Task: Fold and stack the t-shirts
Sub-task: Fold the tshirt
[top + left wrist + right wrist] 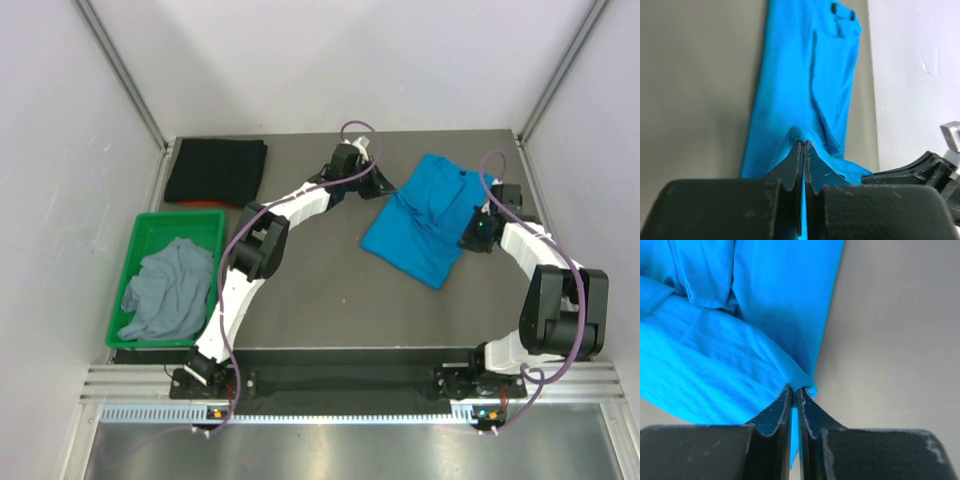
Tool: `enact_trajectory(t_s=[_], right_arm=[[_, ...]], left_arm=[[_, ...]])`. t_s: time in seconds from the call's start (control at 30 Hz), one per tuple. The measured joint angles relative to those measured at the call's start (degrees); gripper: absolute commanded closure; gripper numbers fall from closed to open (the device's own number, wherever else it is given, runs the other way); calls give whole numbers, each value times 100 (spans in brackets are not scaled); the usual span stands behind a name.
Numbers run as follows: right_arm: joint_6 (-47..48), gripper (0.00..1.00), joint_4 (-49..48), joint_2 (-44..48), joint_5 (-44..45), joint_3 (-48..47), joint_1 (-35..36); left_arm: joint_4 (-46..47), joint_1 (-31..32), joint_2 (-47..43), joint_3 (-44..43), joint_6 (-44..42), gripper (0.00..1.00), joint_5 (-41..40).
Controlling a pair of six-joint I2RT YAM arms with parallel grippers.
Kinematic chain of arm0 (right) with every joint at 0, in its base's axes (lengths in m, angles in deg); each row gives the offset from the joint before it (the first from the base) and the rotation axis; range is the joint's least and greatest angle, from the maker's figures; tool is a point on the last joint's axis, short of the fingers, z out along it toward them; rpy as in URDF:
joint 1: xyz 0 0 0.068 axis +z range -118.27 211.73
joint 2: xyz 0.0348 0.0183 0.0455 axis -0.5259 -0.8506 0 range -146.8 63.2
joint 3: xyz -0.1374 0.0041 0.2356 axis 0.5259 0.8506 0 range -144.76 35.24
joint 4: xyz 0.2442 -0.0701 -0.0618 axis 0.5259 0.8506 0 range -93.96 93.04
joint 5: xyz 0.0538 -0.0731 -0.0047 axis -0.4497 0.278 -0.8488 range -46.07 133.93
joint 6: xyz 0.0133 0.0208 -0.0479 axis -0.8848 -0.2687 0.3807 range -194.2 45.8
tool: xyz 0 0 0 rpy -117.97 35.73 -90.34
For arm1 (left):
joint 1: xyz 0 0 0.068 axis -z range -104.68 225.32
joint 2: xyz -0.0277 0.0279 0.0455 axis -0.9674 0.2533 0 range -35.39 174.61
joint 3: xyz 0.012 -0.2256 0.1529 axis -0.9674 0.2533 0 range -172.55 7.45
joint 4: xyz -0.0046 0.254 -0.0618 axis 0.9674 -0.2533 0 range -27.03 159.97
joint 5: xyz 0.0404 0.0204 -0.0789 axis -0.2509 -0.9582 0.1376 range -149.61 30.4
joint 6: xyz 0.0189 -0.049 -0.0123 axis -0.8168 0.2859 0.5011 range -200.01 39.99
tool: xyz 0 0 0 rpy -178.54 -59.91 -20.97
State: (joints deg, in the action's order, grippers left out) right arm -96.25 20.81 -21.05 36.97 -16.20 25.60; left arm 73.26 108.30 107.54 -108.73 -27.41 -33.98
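Far left we see a rectangular green plastic bin (180, 214) with a crumpled soft grey t-shirt (170, 290) heaped inside, waiting its turn by our guess. Behind it, at the back left corner of the matte dark grey table (320, 300), a black t-shirt (215, 170) lies as a flat neat rectangle, likely the base of the stack. Centre-right, the bright blue t-shirt (425, 225) lies part-folded lengthwise, with soft ridges along the creases. The left gripper (804, 147) has its jaws pressed together on a raised pinch of blue cloth at the shirt's left edge. The right gripper (794, 392) clamps a hemmed corner on the opposite side, jaws nearly touching. We judge both edge pinches are there so the limp thin fabric can be lifted and folded evenly.
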Motion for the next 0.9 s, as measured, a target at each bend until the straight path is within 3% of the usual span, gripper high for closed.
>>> enact_trajectory(t_s=[0.1,0.2,0.3,0.33,0.37,0.4,0.67,0.9], right_arm=[[-2,92,-87,-125,-61,-11,-7],[-4,90,-138,-304,-116,-35,-20],[-13,81,-179,-461,-138,-83,-61],[-24,79,-188,-481,-140,-87,-83],[-22,77,-199,-487,-153,-90,-114],[-17,72,-201,-496,-190,-109,-151],[-101,64,-267,-546,-527,-498,-708],[-153,59,111,17,-715,-511,-743]], left_arm=[[15,-4,105,0,4,99,-63],[17,-11,192,0,-4,91,-118],[17,-22,199,0,-55,73,-155],[46,-26,199,-7,-94,52,-175],[94,-28,199,-7,-177,38,-197],[107,-33,199,-7,-247,36,-210],[-168,-122,-245,326,-1187,31,-376],[-636,-328,-1982,1781,-2339,42,-315]])
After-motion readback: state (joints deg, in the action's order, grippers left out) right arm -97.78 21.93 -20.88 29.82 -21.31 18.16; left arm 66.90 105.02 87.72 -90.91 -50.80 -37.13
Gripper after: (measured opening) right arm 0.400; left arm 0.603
